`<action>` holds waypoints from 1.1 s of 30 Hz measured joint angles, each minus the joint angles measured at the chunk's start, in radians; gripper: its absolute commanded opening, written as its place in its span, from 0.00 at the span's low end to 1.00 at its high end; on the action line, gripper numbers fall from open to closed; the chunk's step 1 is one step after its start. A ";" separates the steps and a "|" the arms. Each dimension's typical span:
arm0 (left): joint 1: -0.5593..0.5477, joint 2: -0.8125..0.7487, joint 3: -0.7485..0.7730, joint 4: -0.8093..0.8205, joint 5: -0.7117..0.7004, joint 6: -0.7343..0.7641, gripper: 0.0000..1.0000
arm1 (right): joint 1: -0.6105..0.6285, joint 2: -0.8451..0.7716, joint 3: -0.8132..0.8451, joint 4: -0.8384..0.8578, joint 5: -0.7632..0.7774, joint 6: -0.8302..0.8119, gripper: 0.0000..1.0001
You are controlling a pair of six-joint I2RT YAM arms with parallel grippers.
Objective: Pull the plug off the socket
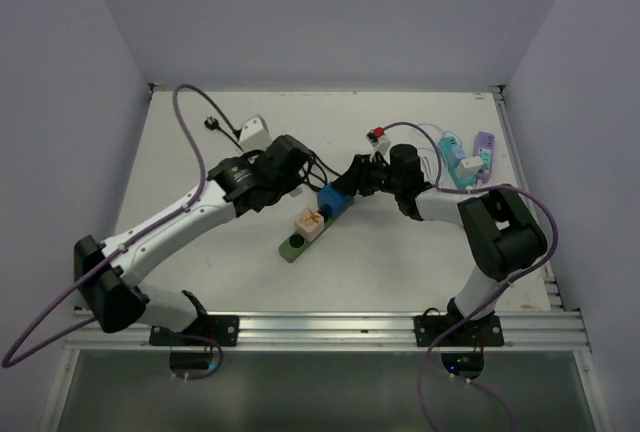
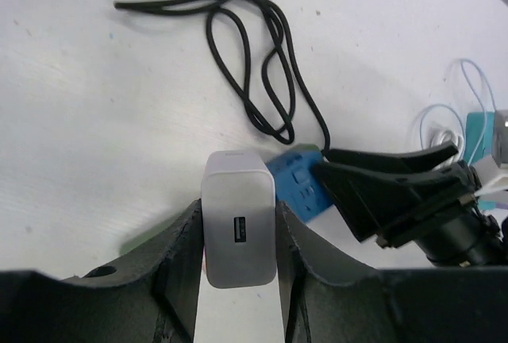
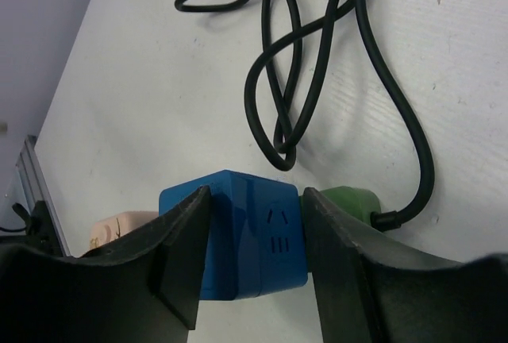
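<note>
- The left pincer [image 2: 238,214] clamps the white rectangular USB charger plug [image 2: 238,188], already pulled off and lifted clear of the socket.
- The right pincer [image 3: 255,196] grips the blue plastic cube socket [image 3: 252,236] on the white counter [image 3: 159,81].

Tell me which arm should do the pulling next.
Neither: the left fingers clamp the white charger, already pulled off, while the right fingers bracket the blue socket cube, placed to brace it.
</note>
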 measured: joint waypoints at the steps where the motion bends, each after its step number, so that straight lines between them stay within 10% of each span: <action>1: 0.021 -0.079 -0.092 0.047 0.002 0.037 0.00 | -0.001 -0.005 0.000 -0.014 -0.002 -0.005 0.61; 12: 0.389 -0.470 -0.603 0.477 0.121 0.302 0.00 | 0.005 -0.223 0.005 -0.314 -0.054 -0.080 0.87; 33: 0.910 0.022 -0.784 1.240 0.718 0.435 0.00 | 0.005 -0.715 -0.105 -0.549 -0.071 -0.144 0.90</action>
